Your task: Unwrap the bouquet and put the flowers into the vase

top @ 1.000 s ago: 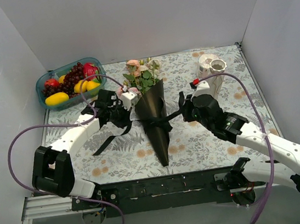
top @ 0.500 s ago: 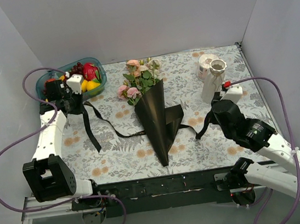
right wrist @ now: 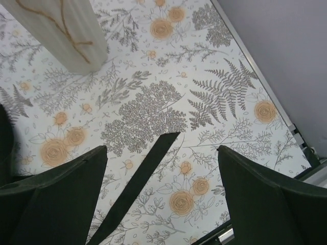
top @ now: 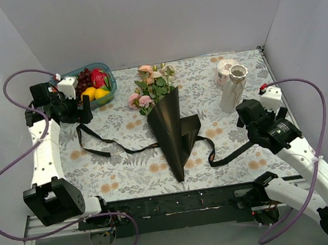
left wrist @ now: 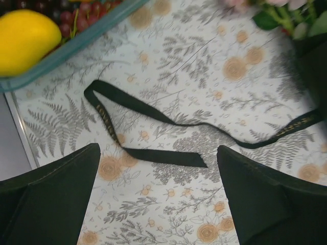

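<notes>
Bouquet [top: 174, 130] lies flat mid-table on the floral cloth [top: 128, 169]. Its long axis runs near-to-far: cone tip toward the arm bases, blooms toward the back wall and leaning slightly left of the tip. The dark glossy wrap is around the stems, with one flap splayed open on the cone's right side. Flowers [top: 153, 84], pink and cream with green leaves, stick out of the wide far end.

Black ribbon [top: 109, 143] is loose, not knotted. One length trails left from the cone and folds back near the left arm. The other trails right and forward, ending under the right arm.

Writing: gold lettering along the ribbon in the left wrist view, too small to read. No other labels legible.

Left gripper [left wrist: 157, 153]: jaws spread wide and grasping nothing, hovering over the ribbon's folded left end beside the teal fruit bowl [left wrist: 71, 47], which has a yellow fruit [left wrist: 25, 41] inside.

Right gripper [right wrist: 161, 149]: jaws released and empty, with the ribbon's right end lying on the cloth below the gap.

Vase [top: 232, 92] is white and sits far right, well apart from the bouquet, just beyond the right gripper.
</notes>
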